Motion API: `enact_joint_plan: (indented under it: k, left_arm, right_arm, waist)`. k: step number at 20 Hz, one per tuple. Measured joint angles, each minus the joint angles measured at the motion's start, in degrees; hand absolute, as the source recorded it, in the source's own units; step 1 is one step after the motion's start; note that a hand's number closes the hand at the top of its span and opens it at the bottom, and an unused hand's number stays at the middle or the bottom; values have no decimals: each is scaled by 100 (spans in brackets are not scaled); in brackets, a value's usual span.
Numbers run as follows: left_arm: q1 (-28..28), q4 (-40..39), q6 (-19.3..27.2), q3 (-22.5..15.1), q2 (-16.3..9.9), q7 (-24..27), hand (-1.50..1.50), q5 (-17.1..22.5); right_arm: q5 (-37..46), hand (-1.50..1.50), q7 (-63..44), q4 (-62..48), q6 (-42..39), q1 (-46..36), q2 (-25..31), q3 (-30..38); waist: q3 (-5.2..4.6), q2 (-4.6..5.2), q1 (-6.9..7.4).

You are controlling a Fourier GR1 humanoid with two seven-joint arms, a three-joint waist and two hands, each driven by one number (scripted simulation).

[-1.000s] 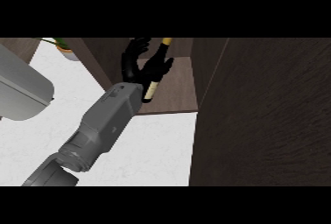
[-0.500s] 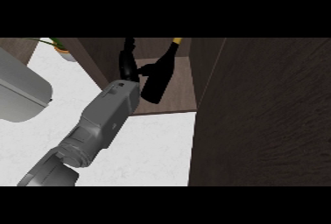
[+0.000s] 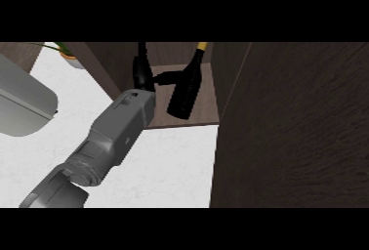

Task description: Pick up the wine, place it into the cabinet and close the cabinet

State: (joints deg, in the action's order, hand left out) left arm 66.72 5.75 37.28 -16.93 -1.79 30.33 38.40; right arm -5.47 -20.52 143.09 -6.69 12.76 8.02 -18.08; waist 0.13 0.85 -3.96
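Note:
The wine bottle (image 3: 185, 93) is dark with a yellow cap and sits inside the open cabinet (image 3: 115, 68), its base on the brown shelf floor (image 3: 205, 114). My left hand (image 3: 144, 73) is just left of the bottle. Its fingers (image 3: 141, 51) point straight up and its thumb (image 3: 163, 77) reaches across to the bottle's side. No fingers wrap round the bottle. My left forearm (image 3: 119, 132) runs up from the lower left. My right hand does not show.
The cabinet's open dark door (image 3: 302, 136) fills the right side. A large rounded grey shape (image 3: 22, 107) lies at the left edge. A potted plant (image 3: 66, 53) stands at the top left on the white counter (image 3: 169, 166).
A second ago my left hand's fingers were spread across the bottle. They have since come off it and the bottle has shifted right, leaving the bottle fully in sight inside the cabinet.

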Motion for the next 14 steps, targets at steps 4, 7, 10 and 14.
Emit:
enact_joint_plan:
  k: [4, 7, 10, 14]
  left_arm:
    - [-27, 86, -346, -7, -4, 205, -150, -83]
    - [-62, 187, -582, 18, 12, 362, -150, -117]
    - [-106, 348, -809, 71, 49, 455, -150, -115]
    - [-234, 635, -1044, 205, 83, 738, -150, -65]
  right_arm:
    - [-7, -150, -12, 10, -1, 11, -24, 30]
    - [-4, -150, 37, 18, -34, 106, -29, -6]
    - [-13, -150, 11, 34, -47, 126, -14, 47]
    - [-16, -150, 121, 50, -66, 331, -28, 44]
  waist:
    - [-8, 11, 13]
    - [-12, 7, 48]
    - [-16, -13, 118]
    - [-14, -48, 172]
